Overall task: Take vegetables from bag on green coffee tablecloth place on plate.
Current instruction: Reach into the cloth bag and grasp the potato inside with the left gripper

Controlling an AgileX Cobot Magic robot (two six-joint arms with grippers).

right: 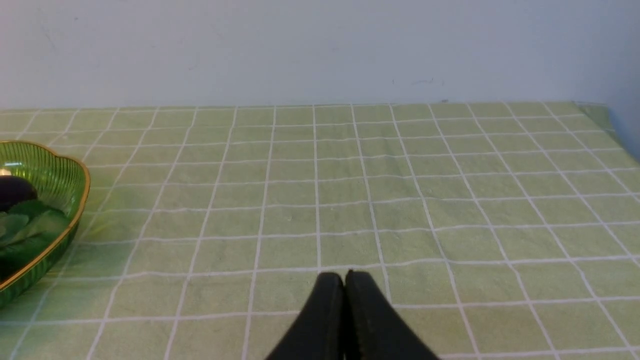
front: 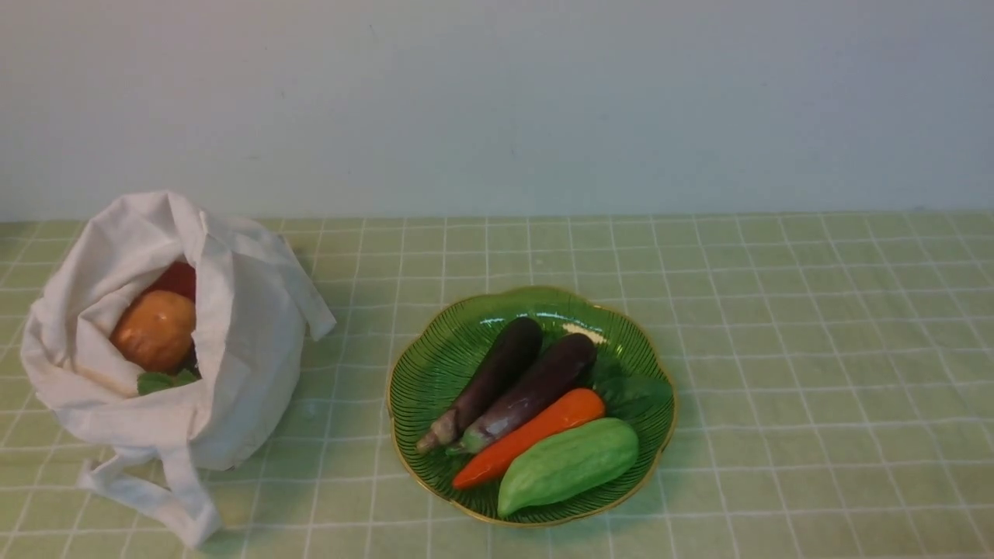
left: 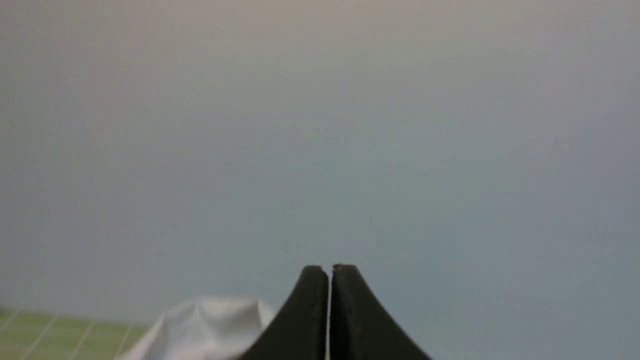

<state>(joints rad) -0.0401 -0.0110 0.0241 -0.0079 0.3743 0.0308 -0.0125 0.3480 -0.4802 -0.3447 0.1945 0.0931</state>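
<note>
A white cloth bag [front: 233, 334] stands at the left of the green coffee tablecloth [front: 776, 326]. Its mouth shows a brown-orange potato [front: 155, 330], something red [front: 175, 278] behind it and a green leaf [front: 159, 380]. The green plate [front: 435, 365] with a gold rim sits mid-table and holds two purple eggplants [front: 497, 373], an orange carrot [front: 536, 435], a green gourd [front: 571, 462] and a leafy green [front: 633, 392]. Neither arm shows in the front view. My left gripper [left: 330, 267] is shut and empty, the bag's top [left: 200, 320] just beside it. My right gripper [right: 344, 274] is shut over bare cloth.
A plain pale wall [front: 497, 101] backs the table. The cloth's far right corner [right: 595, 107] ends near the wall. The plate's rim [right: 82, 195] shows at one side of the right wrist view.
</note>
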